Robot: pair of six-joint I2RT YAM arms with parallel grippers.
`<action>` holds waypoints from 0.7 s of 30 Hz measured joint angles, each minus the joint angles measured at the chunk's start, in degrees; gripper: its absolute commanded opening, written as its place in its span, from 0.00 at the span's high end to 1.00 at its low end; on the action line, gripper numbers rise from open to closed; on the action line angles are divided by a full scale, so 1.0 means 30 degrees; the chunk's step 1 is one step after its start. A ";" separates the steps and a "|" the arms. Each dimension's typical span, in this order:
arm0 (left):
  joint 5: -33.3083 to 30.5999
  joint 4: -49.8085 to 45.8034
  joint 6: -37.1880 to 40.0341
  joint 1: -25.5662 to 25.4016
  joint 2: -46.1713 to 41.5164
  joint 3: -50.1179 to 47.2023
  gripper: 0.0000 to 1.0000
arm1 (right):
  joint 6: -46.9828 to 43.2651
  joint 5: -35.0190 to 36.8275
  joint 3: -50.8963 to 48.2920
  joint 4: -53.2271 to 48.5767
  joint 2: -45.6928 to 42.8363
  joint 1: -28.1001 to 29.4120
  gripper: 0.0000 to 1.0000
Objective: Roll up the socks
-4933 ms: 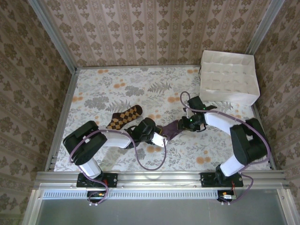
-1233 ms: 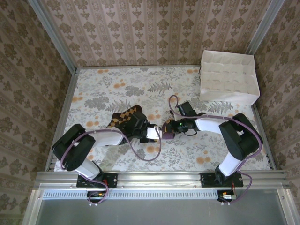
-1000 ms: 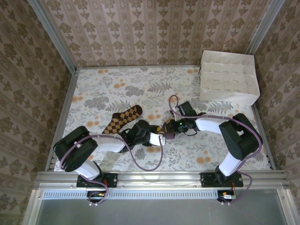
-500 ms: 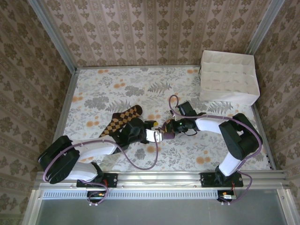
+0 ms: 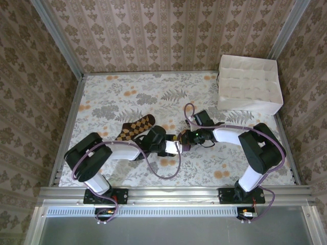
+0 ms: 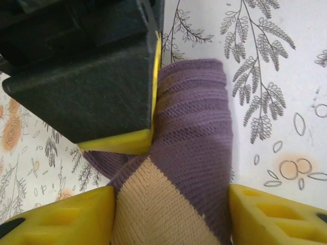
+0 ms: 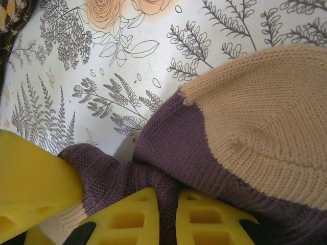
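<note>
Where the two arms meet over the flower-printed tabletop (image 5: 112, 97), we see the right gripper (image 7: 166, 217) pressed nearly together, pinching a fold of the purple knitted sock (image 7: 245, 132) with tan patches. The left gripper (image 6: 168, 219) stands half spread, its yellow fingertips (image 6: 56, 219) touching the bunched sock on either side. Both arms reach low and inward, wrists facing each other. The brown diamond-checked fabric sock (image 5: 134, 128) lies flat just behind the left wrist.
</note>
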 measured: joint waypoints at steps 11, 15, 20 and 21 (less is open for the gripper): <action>0.1260 -0.1013 0.1005 0.0481 0.0299 0.0663 1.00 | -0.0066 0.0328 0.0889 -0.1858 -0.0117 -0.0204 0.82; 0.1253 -0.1071 0.1020 0.0474 0.0306 0.0685 1.00 | -0.0313 0.0670 0.1341 -0.3271 -0.0568 -0.0284 0.63; 0.1115 -0.1071 0.1013 0.0459 0.0306 0.0685 1.00 | -0.0692 0.1086 0.1443 -0.5581 -0.2637 -0.1355 0.52; 0.1071 -0.1071 0.1013 0.0452 0.0306 0.0685 1.00 | -0.0714 0.1224 0.1443 -0.5880 -0.3111 -0.1749 0.50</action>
